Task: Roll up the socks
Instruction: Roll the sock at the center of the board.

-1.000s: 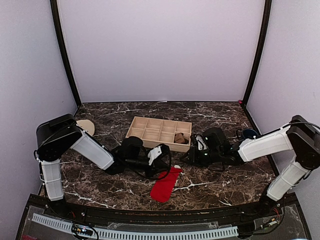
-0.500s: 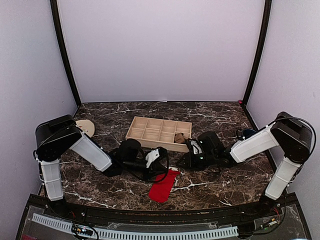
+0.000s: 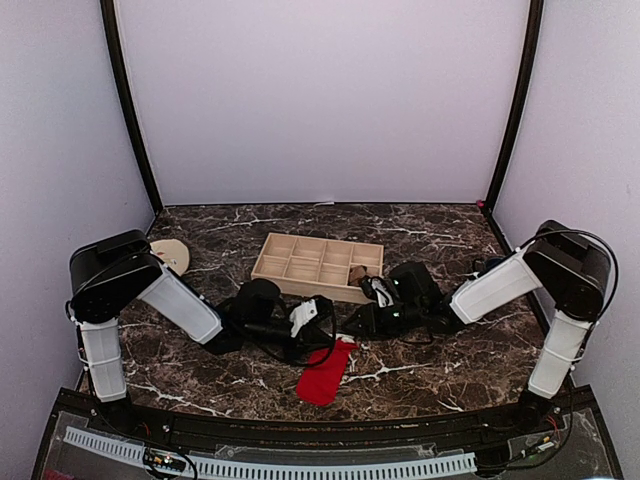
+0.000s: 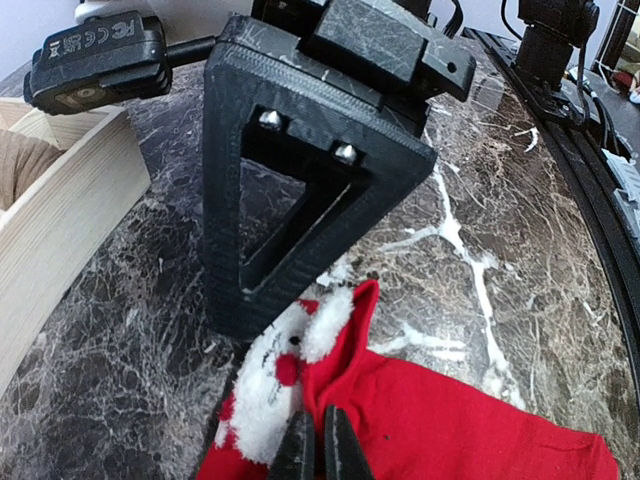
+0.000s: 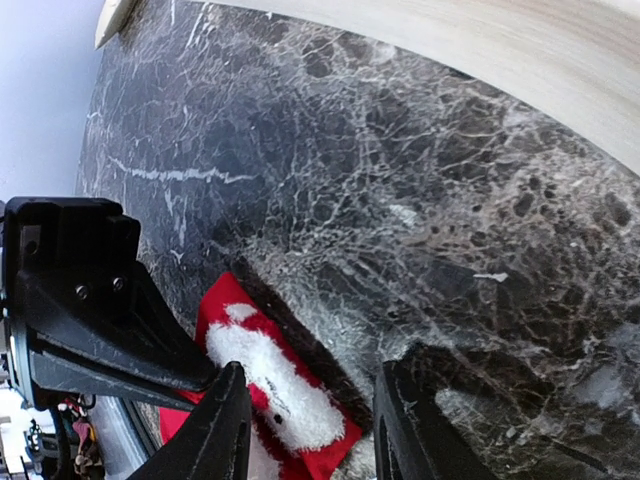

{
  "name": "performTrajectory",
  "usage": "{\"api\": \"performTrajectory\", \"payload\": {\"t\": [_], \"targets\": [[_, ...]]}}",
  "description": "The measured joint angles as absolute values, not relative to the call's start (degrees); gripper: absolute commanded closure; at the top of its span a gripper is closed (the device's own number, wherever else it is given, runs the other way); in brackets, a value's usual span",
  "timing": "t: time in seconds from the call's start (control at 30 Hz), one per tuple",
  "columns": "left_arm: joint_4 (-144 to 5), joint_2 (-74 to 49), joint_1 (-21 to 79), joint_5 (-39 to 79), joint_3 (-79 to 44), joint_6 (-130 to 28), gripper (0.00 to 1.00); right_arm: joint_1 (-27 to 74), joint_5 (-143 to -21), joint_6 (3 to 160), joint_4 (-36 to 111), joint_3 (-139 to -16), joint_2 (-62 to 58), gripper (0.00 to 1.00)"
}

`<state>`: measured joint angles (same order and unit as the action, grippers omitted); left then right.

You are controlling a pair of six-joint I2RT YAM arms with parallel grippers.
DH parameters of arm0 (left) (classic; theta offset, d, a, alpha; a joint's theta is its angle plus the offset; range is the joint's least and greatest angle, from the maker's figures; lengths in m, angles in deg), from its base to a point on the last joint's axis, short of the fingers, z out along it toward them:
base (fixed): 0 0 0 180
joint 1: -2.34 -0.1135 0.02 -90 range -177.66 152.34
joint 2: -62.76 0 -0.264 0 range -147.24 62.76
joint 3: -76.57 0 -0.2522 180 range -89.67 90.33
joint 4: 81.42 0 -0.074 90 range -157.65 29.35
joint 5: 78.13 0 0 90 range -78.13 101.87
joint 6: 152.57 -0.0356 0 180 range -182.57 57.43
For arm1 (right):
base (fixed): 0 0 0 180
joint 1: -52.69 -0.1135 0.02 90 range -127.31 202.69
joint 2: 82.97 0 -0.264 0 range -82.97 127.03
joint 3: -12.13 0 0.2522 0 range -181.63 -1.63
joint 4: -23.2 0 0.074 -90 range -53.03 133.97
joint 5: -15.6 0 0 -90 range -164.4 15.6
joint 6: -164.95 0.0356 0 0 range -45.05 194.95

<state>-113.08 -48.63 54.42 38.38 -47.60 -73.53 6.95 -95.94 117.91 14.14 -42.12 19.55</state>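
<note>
One red sock (image 3: 325,372), one tan sock (image 4: 20,165)

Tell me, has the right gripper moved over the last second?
Yes. The right gripper has travelled left and nearer, from beside the wooden tray's right end to the red sock's cuff.

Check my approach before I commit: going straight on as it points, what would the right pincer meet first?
Probably the red sock: its white cuff lies just ahead of the open right pincer, with the left pincer close behind. Depth is unclear.
</note>
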Motion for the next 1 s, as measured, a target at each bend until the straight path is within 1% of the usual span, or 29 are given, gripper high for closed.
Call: {"api": "performTrajectory", "payload": {"t": [0.23,0.53,0.7,0.8,1.0], "targets": [[-113.7,-48.6,53.8,38.4,-48.7,-73.5,1.00,6.7,-98.6,115.7,12.3,-41.6,20.3,0.60],[-116.0,-48.6,51.9,38.4,-49.9,-72.7,1.00,5.1,-99.1,111.0,15.7,-45.7,22.5,0.62],[-117.2,-48.6,51.2,38.5,-50.4,-72.2,1.00,5.0,-99.9,109.4,17.4,-46.4,22.6,0.65],[-117.8,-48.7,50.9,38.7,-50.7,-72.0,1.00,5.0,-100.6,108.2,19.4,-47.6,23.0,0.69],[-118.4,-48.7,50.3,38.9,-50.8,-71.7,1.00,4.6,-102.1,106.4,23.3,-50.6,24.3,0.70]]}}
